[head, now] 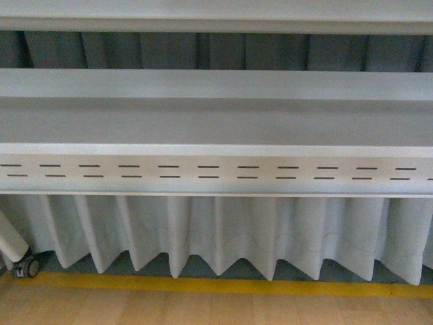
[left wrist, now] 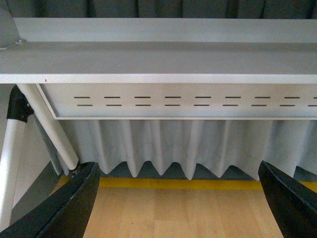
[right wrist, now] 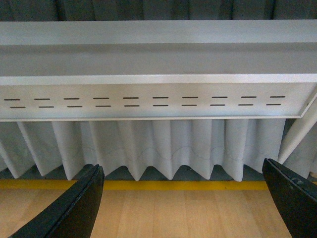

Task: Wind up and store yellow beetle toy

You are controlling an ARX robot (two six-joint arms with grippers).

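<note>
The yellow beetle toy is out of view in all three views. My left gripper [left wrist: 181, 203] is open, its two black fingers [left wrist: 69, 208] wide apart over bare wooden floor with nothing between them. My right gripper [right wrist: 183, 203] is also open, its black fingers [right wrist: 74, 210] spread over the same floor and empty. Neither arm shows in the front view.
A grey table [head: 216, 122] with a slotted front panel [head: 216, 172] fills the front view, seen from slightly above its top. A pleated white skirt [head: 223, 233] hangs beneath it. A yellow floor line [head: 216, 284] runs along wooden flooring. A white leg with a castor [head: 26, 265] stands at the left.
</note>
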